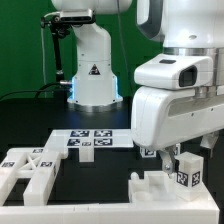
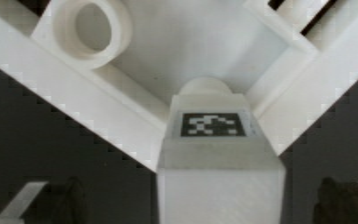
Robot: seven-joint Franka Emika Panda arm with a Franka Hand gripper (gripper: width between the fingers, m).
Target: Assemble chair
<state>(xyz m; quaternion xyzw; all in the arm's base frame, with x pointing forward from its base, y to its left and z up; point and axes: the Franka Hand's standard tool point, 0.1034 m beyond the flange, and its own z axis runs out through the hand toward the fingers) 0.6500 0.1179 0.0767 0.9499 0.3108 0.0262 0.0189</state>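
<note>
In the wrist view a white chair piece [image 2: 211,123] with a black-and-white tag on its narrow face lies straight between my fingers. Its arms spread out in a V, and a ring-shaped hole [image 2: 83,35] shows on one arm. My gripper [image 2: 186,206] is open. The dark fingertips [image 2: 27,204] stand on either side of the piece with dark gaps between. In the exterior view my gripper [image 1: 165,153] hangs low over the chair parts at the front right, next to a tagged cube-ended post [image 1: 185,174]. A slotted white block [image 1: 30,166] lies at the front left.
The marker board [image 1: 88,140] lies flat in the middle of the black table. The robot's white base [image 1: 95,75] stands behind it. A low white part [image 1: 150,184] sits under and in front of my gripper.
</note>
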